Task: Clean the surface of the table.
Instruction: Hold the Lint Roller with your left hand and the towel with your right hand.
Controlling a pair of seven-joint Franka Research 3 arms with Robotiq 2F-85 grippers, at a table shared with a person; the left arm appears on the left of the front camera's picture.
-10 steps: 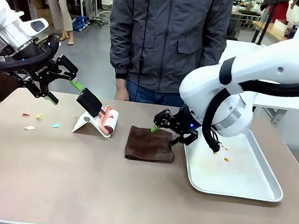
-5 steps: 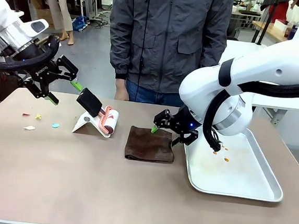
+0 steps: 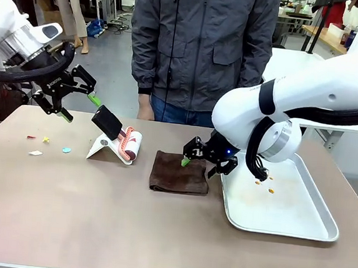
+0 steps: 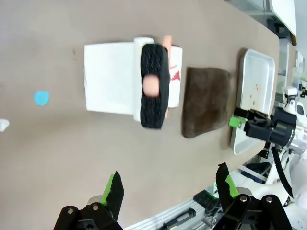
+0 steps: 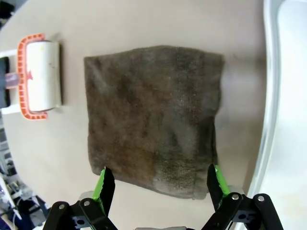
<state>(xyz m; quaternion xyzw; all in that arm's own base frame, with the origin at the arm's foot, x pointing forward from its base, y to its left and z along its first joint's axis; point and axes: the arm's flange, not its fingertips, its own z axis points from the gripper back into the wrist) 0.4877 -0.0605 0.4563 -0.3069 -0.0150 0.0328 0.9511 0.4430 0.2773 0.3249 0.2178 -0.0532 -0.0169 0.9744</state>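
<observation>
Front: table [image 3: 127,230] across the foreground; left gripper [image 3: 79,108] spread above its far-left corner, near roller [image 3: 126,142]; right gripper [image 3: 200,166] spread low over cloth [image 3: 176,176], beside tray [image 3: 285,215]. Left wrist: jaws wide, high above roller and table. Right wrist: jaws wide, astride cloth.

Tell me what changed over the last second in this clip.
The right gripper dropped slightly toward the cloth. The left gripper edged a little to the robot's right. Both stayed open and empty. The cloth, roller, tray and scraps did not move.
</observation>
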